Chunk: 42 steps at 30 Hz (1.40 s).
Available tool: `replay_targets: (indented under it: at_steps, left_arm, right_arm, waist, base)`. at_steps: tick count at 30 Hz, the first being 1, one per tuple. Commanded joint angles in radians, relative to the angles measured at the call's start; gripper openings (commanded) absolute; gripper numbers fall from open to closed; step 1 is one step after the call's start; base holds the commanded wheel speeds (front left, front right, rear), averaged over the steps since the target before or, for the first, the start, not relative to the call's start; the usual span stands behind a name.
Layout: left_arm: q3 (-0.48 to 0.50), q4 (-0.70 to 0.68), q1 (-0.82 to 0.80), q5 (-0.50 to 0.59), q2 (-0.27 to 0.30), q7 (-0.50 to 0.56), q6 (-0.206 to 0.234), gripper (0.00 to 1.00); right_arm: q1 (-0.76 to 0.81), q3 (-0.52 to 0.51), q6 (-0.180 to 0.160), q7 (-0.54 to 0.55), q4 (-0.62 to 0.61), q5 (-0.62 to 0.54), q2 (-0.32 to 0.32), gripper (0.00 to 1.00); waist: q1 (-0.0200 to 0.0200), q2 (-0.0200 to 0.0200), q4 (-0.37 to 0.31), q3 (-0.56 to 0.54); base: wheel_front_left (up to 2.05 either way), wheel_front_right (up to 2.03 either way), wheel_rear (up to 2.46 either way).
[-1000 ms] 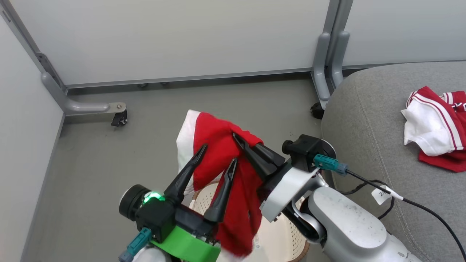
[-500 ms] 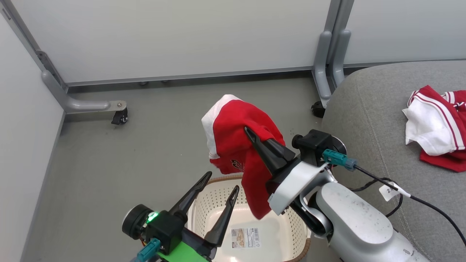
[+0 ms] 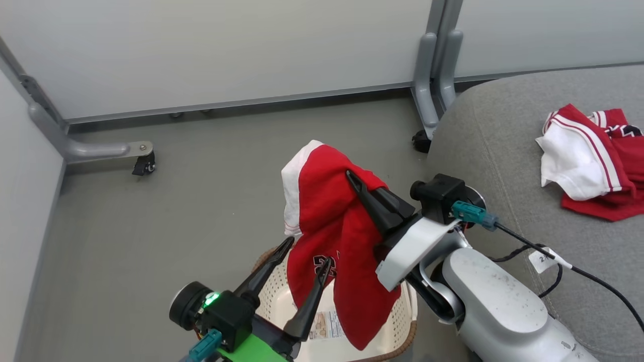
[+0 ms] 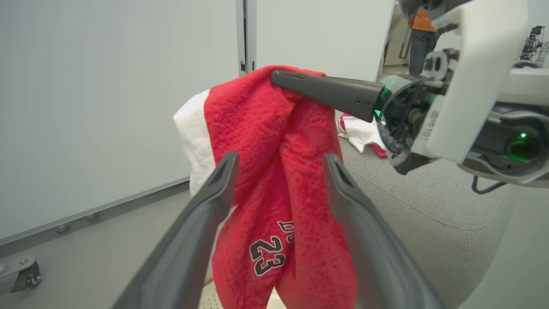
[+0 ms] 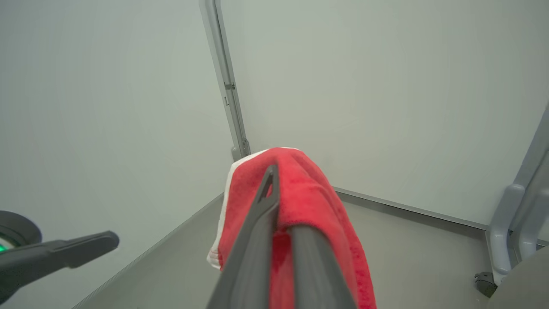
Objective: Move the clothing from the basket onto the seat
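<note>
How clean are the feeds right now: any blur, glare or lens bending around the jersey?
Head view: evenly lit and sharp, no glare, only soft shadows; the jersey reads crisp. Left wrist view: the 23 is legible, but the left fingers go soft low in the frame. Right wrist view: the right fingers are close and blurred, and the post bows slightly from the wide lens.

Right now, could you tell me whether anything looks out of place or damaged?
Nothing looks damaged or spilled. The red jersey hangs bunched from the shut right tool above the basket, and the other garments lie in a crumpled heap on the seat, not laid flat.
</note>
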Motion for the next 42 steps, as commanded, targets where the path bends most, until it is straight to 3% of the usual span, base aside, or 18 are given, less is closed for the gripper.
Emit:
replay_targets:
  at_steps: [1, 15, 29, 36, 42]
  left_arm:
    - [0.0, -0.009, -0.011, -0.004, 0.009, -0.002, 0.005, 1.0]
    - [-0.019, -0.049, -0.082, 0.015, 0.067, 0.023, -0.001, 1.0]
    - [-0.036, -0.11, -0.149, 0.033, 0.155, 0.077, -0.005, 1.0]
    - [-0.04, -0.145, -0.17, 0.034, 0.189, 0.113, -0.003, 1.0]
    - [-0.038, -0.177, -0.206, 0.039, 0.208, 0.139, -0.001, 1.0]
  right_arm:
    - [-0.009, -0.01, -0.001, 0.002, 0.001, -0.005, -0.006, 0.0]
    - [-0.022, -0.145, -0.001, -0.02, -0.003, -0.039, -0.032, 0.0]
    - [0.005, -0.306, -0.001, -0.055, -0.021, -0.064, 0.01, 0.0]
    - [-0.026, -0.386, -0.001, -0.065, -0.038, -0.098, 0.019, 0.0]
    - [-0.11, -0.499, -0.001, -0.068, -0.077, -0.137, 0.003, 0.0]
  waist:
    - [0.0, 0.0, -0.047, 0.027]
    - [0.0, 0.0, -0.272, 0.167]
    - [0.0, 0.0, -0.477, 0.302]
    - [0.0, 0.0, -0.541, 0.354]
    - [0.0, 0.0, -0.536, 0.406]
  base:
    - [0.0, 0.0, 0.0]
    - [0.0, 0.0, 0.0]
    - [0.0, 0.0, 0.0]
    - [0.0, 0.0, 0.0]
    - [0.0, 0.0, 0.0]
